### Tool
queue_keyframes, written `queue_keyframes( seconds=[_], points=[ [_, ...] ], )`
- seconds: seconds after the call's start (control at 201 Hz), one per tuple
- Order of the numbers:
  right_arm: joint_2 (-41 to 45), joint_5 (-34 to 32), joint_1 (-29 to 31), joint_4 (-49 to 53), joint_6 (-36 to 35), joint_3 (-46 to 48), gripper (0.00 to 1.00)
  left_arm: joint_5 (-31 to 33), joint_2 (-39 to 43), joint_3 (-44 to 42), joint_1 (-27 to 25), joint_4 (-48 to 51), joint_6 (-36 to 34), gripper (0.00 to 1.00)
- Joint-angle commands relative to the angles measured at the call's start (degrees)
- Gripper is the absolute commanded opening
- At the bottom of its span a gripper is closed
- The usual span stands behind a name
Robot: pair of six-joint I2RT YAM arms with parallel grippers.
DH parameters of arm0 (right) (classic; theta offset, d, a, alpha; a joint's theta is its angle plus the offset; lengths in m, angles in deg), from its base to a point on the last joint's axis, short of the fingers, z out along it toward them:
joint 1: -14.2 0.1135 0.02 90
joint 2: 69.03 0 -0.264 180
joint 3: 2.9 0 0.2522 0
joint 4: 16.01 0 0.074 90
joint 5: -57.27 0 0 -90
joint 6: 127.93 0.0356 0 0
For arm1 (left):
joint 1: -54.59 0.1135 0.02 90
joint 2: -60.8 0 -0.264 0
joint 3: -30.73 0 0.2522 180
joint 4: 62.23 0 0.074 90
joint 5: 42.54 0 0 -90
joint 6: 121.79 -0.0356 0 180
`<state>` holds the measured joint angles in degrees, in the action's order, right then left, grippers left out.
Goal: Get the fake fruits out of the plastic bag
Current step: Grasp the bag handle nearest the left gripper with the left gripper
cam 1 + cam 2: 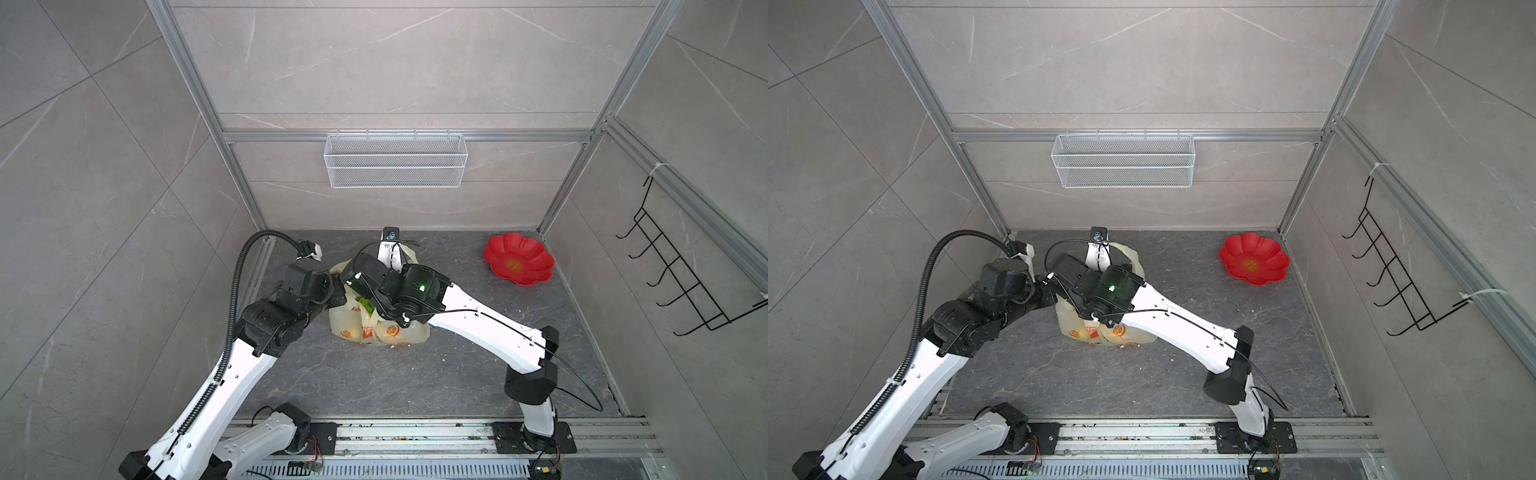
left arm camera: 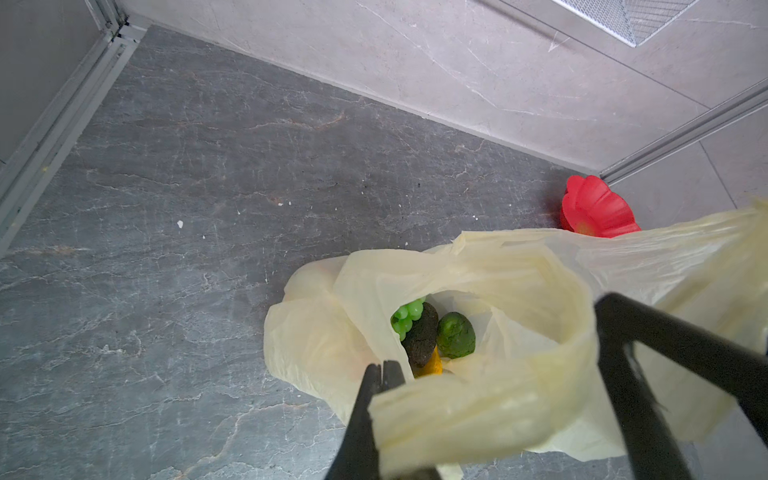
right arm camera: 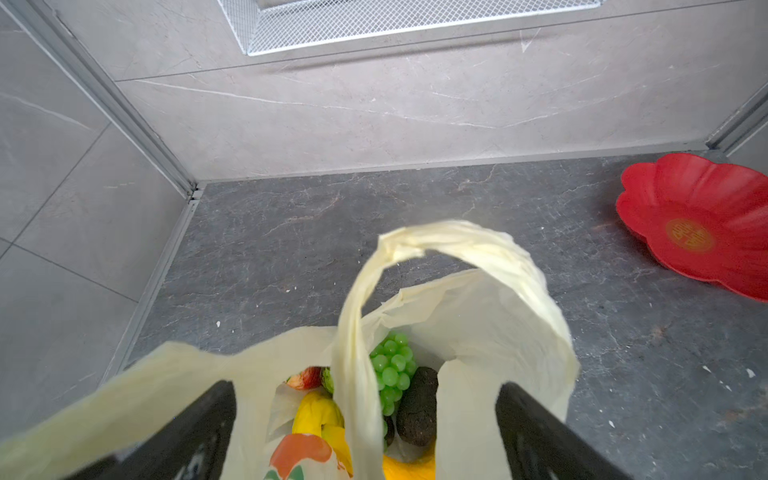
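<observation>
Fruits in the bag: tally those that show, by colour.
Green: 3 (grapes, green avocado, green bit beside the red piece)
Dark: 1 (dark avocado)
Yellow: 1 (banana; a yellow patch is unclear)
Red: 1 (red piece)
Total: 6 seen; the bag may hide more.

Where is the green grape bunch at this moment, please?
The green grape bunch lies inside the open plastic bag near mid-table, beside the dark avocado, as the right wrist view shows; the red plate stands apart in the far right corner.

left gripper (image 2: 381, 369) pinched on plastic bag (image 2: 478, 282) rim, grapes (image 2: 405, 318), dark avocado (image 2: 422, 337), green avocado (image 2: 456, 336) inside
</observation>
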<state>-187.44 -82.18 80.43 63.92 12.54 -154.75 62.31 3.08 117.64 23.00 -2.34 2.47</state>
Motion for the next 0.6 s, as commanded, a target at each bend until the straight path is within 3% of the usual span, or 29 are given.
queue_keyframes(
  seconds=[0.0, 0.134, 0.304, 0.368, 0.468, 0.593],
  points=[
    [-4.48, -3.63, -0.48, 10.73, 4.46, -5.30, 0.94, 0.21, 1.86, -0.25, 0.48, -2.49, 1.05, 0.01],
    [-6.34, -3.95, -1.53, 12.55, 4.10, -6.95, 0.78, 1.67, 2.60, -0.99, 0.84, -2.56, 1.37, 0.00],
    [-1.96, -4.14, -1.34, 10.99, 2.44, -2.06, 0.43, 3.55, 1.95, -0.63, 2.68, -1.11, 1.50, 0.00],
    [1.95, -3.14, -0.98, 6.96, 0.46, 4.18, 0.28, 3.65, 1.38, -0.72, 3.60, -1.05, 1.31, 0.00],
    [11.10, 0.46, -0.15, -3.50, -3.17, 17.67, 0.19, 5.08, 0.25, -0.72, 4.34, -0.85, 0.65, 0.00],
    [23.29, 8.99, 0.21, -18.43, -8.19, 34.44, 0.16, 7.93, -1.00, -0.77, 4.52, -0.35, 0.13, 0.00]
  ],
)
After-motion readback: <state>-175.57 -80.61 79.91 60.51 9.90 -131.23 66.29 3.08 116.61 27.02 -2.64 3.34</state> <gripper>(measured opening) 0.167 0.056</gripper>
